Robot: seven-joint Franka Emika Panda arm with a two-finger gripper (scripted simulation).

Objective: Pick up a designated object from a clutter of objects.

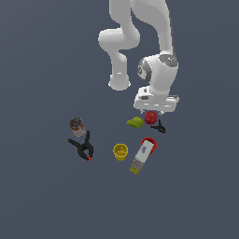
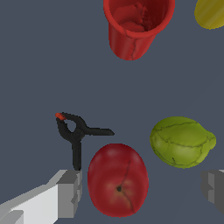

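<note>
Wrist view: a glossy red round apple (image 2: 117, 180) with a dark dimple fills the foreground, lying between the two grey fingers (image 2: 70, 192) of the gripper (image 2: 140, 192). The jaws stand apart, one on each side of the fruit, and neither visibly touches it.

Exterior view, from the view's left to its right: a dark can (image 1: 76, 125) lies on the grey floor (image 1: 42, 196), with a large black clamp with orange tips (image 1: 84, 147) just beside it on the near side. Well apart from these stands a small yellow cup (image 1: 120, 151). A white item with a yellow near end lies tilted just right of the cup, its far end over a separate open red cup. Beyond them, a yellow-green pear-like lump (image 1: 135, 122) rests just left of the red apple (image 1: 150, 117), and a smaller black clamp (image 1: 159, 127) lies just right of the apple. The white arm's hand (image 1: 156, 101) hangs directly over the apple, partly hiding its far side.
</note>
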